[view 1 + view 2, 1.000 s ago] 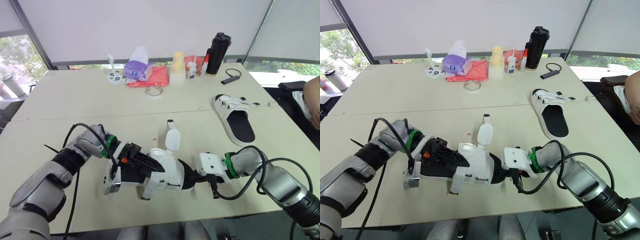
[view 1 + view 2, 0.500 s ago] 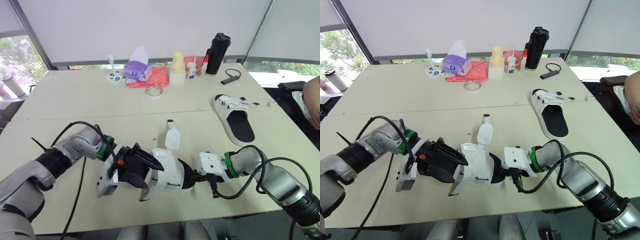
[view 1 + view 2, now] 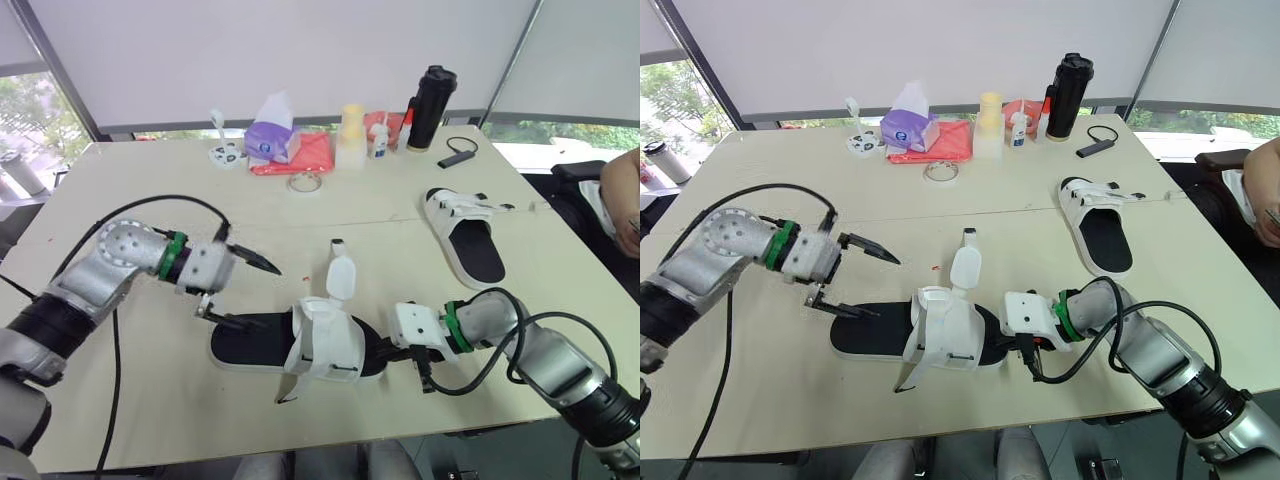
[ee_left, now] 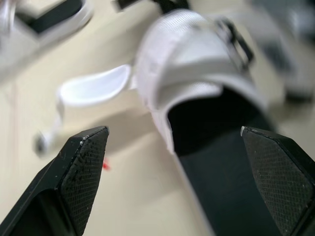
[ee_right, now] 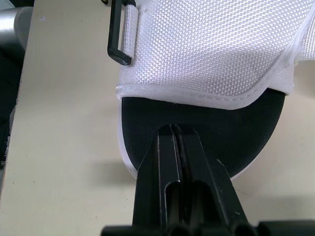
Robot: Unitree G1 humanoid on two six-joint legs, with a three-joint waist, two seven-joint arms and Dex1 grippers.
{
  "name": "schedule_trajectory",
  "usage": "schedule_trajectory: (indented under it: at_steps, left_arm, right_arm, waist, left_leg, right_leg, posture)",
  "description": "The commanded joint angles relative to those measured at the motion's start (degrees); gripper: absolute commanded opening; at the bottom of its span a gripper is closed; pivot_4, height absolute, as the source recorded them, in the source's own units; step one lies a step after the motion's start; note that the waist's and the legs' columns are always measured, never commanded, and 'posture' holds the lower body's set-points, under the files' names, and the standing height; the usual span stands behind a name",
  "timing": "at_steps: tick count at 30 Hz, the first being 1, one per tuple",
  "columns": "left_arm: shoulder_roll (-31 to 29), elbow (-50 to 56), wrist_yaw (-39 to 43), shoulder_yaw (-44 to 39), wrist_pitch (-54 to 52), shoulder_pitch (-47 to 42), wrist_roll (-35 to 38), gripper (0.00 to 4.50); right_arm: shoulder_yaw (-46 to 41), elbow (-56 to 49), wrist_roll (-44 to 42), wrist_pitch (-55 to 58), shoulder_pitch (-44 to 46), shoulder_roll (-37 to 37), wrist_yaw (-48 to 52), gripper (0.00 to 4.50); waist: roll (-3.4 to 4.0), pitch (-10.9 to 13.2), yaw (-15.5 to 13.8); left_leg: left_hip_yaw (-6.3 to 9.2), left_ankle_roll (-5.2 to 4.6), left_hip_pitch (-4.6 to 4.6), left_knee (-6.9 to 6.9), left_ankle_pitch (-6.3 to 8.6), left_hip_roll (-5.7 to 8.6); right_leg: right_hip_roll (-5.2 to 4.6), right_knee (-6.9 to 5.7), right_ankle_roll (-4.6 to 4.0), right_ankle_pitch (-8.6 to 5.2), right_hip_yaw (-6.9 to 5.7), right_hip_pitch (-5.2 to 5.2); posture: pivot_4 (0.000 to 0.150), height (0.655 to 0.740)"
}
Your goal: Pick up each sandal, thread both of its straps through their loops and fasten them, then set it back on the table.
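Observation:
The near white sandal (image 3: 320, 340) with a black footbed lies flat on the table's front part. Its upper band (image 4: 197, 64) has one strap (image 3: 342, 278) standing up loose and another strap (image 3: 290, 382) hanging off the front side. My left gripper (image 3: 252, 296) is open, hovering just left of the sandal's heel end, with nothing between its fingers (image 4: 83, 162). My right gripper (image 3: 388, 350) is shut and rests on the footbed at the sandal's right end. A second white sandal (image 3: 470, 240) lies at the right of the table.
At the table's back stand a purple tissue pack (image 3: 270, 140), a red cloth (image 3: 305, 155), a tape roll (image 3: 307, 183), a yellow cup stack (image 3: 350, 135), small bottles (image 3: 382, 138) and a black flask (image 3: 428, 95). A person's arm (image 3: 620, 195) is at the right edge.
My left gripper has let go of the sandal's heel, opened and drawn back to the left. The sandal still lies flat. The right gripper stays shut.

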State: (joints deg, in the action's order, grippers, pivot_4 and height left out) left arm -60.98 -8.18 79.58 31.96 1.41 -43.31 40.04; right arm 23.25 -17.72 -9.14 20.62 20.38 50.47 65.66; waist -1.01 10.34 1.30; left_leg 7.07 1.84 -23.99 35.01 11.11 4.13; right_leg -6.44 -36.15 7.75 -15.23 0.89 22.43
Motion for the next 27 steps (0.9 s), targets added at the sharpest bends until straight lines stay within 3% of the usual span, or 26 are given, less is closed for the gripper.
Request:
schedule_trajectory:
  at_steps: [1, 5, 14, 27]
  left_arm:
    - [-0.67, 5.89, 2.85, -4.37, -19.51, 1.47, 6.71, 4.46]
    - [1.59, 9.16, 2.8, -7.72, -32.65, 4.24, 9.72, 4.46]
    - [3.96, 17.41, 4.11, -12.83, -44.24, 11.58, 9.57, 4.46]
    - [6.22, 25.53, 2.98, -12.77, -36.39, 17.66, -4.48, 4.46]
  right_arm:
    - [0.82, 5.38, 5.24, 0.99, 0.05, 0.09, -1.82, 0.0]
    - [0.84, 5.49, 5.16, 1.04, 0.47, 0.04, -1.75, 0.0]
    - [0.72, 4.85, 4.94, 1.71, -0.06, 0.05, -2.12, 0.0]
    - [0.41, 4.09, 4.56, 2.46, -0.68, 0.14, -2.17, 0.0]
  waist:
    - [0.02, 0.01, 0.02]
    - [0.0, 0.02, -0.07]
    - [-0.02, 0.02, -0.14]
    - [-0.02, 0.01, -0.21]
  left_leg:
    - [0.0, 0.0, 0.0, -0.01, 0.0, 0.0]
    - [0.02, 0.01, -0.01, -0.03, 0.01, -0.01]
    - [-0.11, 0.02, -0.17, -0.04, 0.01, -0.04]
    - [-0.45, 0.03, -0.41, -0.06, 0.02, -0.2]
  right_leg:
    - [-0.03, 0.01, -0.01, 0.0, 0.0, 0.0]
    - [-0.08, 0.02, -0.02, 0.0, 0.01, 0.04]
    - [-0.34, 0.07, -0.13, 0.05, 0.01, 0.24]
    - [-0.49, 0.31, -0.39, 0.21, 0.0, 0.56]
  posture:
    - [0.15, 0.74]
    - [0.15, 0.74]
    - [0.15, 0.74]
    - [0.15, 0.74]
